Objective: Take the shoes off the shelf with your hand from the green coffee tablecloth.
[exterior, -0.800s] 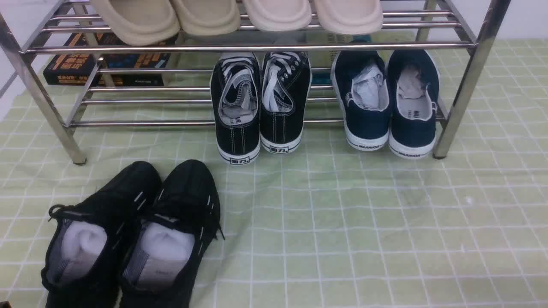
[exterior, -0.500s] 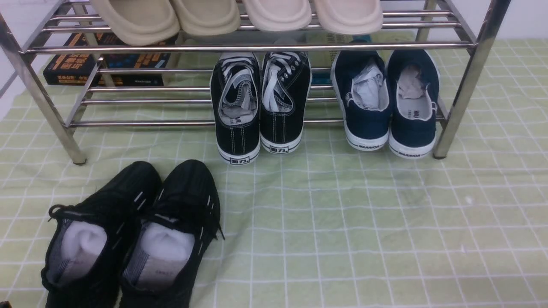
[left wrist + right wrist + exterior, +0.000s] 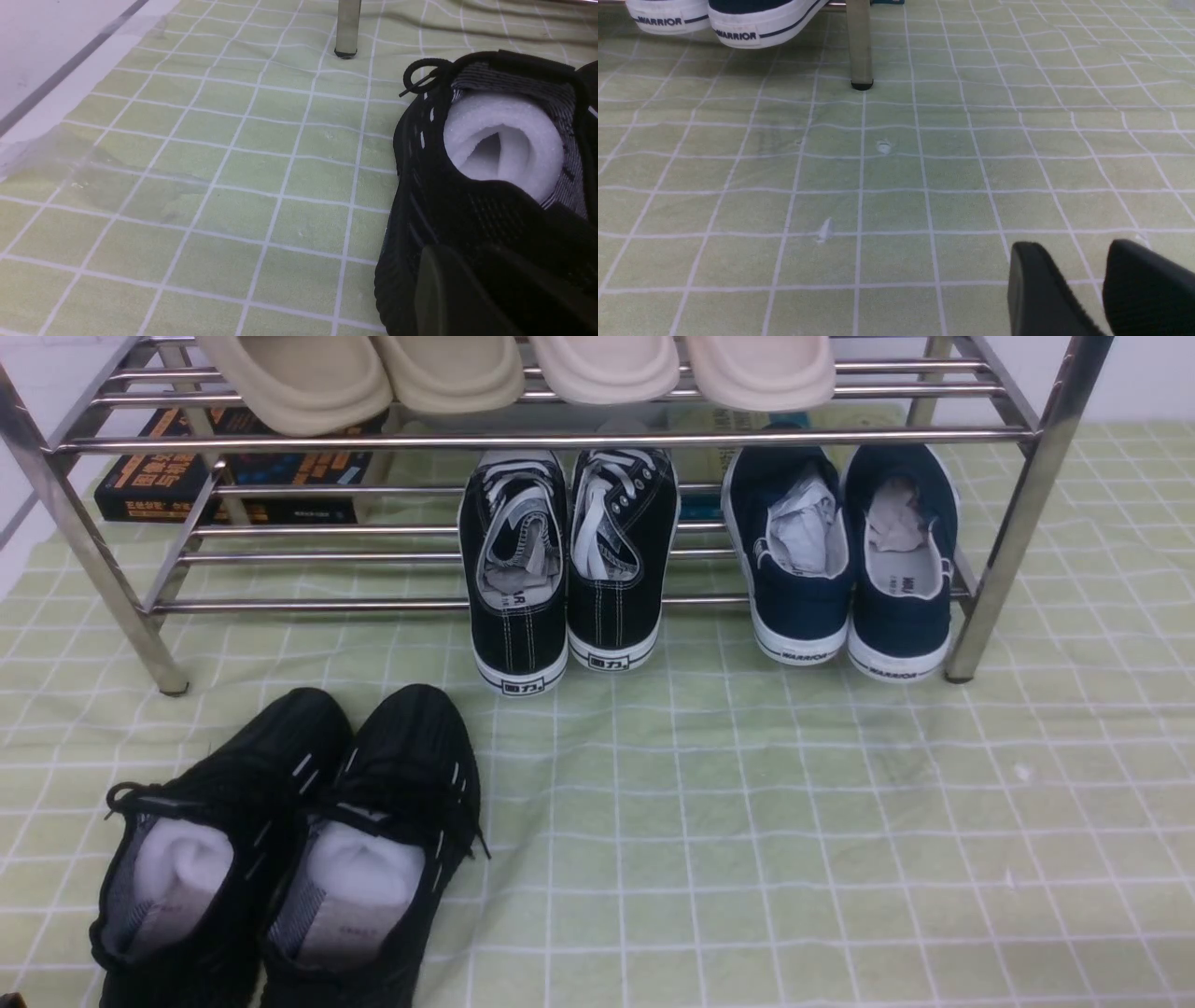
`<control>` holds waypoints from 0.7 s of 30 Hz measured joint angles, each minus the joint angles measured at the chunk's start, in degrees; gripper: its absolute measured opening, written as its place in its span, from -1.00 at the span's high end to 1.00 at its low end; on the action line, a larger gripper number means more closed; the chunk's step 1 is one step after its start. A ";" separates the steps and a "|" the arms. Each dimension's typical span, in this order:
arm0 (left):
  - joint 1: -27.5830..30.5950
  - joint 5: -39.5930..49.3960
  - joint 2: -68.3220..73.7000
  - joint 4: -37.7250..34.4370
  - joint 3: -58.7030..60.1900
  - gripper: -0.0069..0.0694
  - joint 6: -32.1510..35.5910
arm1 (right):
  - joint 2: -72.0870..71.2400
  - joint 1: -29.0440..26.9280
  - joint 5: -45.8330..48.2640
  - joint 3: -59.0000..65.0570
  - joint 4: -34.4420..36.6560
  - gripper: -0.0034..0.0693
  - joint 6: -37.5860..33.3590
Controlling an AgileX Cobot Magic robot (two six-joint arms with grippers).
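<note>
1. The navy blue canvas slip-on shoes have white rubber soles marked "WARRIOR" and crumpled paper stuffing. They stand side by side on the lowest tier of the shiny chrome metal shelf, at its right end, just beside the right front leg. Their heels overhang the front bar.
2. The shelf stands on the pale green tablecloth, which has a white grid and is slightly wrinkled.
3. The black lace-up canvas sneakers with white laces sit on the same tier, just left of the navy pair.
4. The beige slippers rest on the upper tier. A black box with orange print shows through the bars at the left rear.
5. The all-black mesh sneakers, each holding a white foam roll, stand on the cloth in front of the shelf's left half, well apart from the navy pair.
6. The left gripper has its fingers slightly apart, close to the heel of one mesh sneaker. The fingers are dark against the dark shoe, so contact cannot be determined.
7. The right gripper has its fingers apart by a narrow gap with nothing between them. It is low over bare cloth in front of the shelf's right front leg.
</note>
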 joint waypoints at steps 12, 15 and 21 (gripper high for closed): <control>0.00 0.00 0.00 0.00 0.00 0.49 0.00 | 0.00 0.00 -5.30 0.24 13.71 0.25 11.22; 0.00 0.00 0.00 0.00 0.00 0.48 0.00 | 0.00 0.00 -8.38 0.24 23.05 0.25 19.68; 0.00 0.00 0.00 0.00 0.00 0.47 0.00 | 0.00 0.00 -9.31 0.24 27.49 0.25 23.45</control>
